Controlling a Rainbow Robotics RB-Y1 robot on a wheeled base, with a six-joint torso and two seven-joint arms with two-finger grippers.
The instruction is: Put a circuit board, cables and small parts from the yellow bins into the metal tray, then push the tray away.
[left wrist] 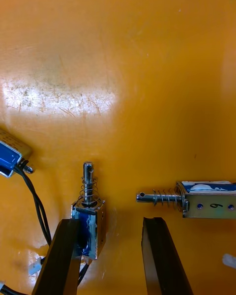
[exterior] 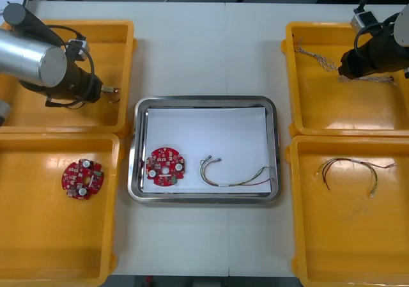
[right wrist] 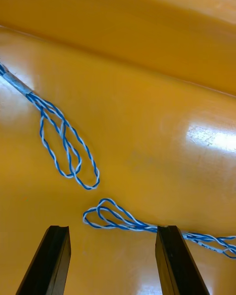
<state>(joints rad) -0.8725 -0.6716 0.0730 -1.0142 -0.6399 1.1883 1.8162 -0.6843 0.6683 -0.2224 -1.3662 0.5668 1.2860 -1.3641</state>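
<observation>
Bin (left wrist: 118, 54) — small metal parts (left wrist: 89, 216), left gripper (left wrist: 110, 220)

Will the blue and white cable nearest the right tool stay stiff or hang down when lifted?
Probably limp: the twisted blue and white cable lies in loose loops ahead of the right tool. It looks thin, so likely light.

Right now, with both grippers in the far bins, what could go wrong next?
The open left gripper has a small metal part against one finger, off centre: closing may knock it aside. The open right gripper is above one twisted blue and white cable; the thin strands may slip, or snag the second cable nearby.
</observation>
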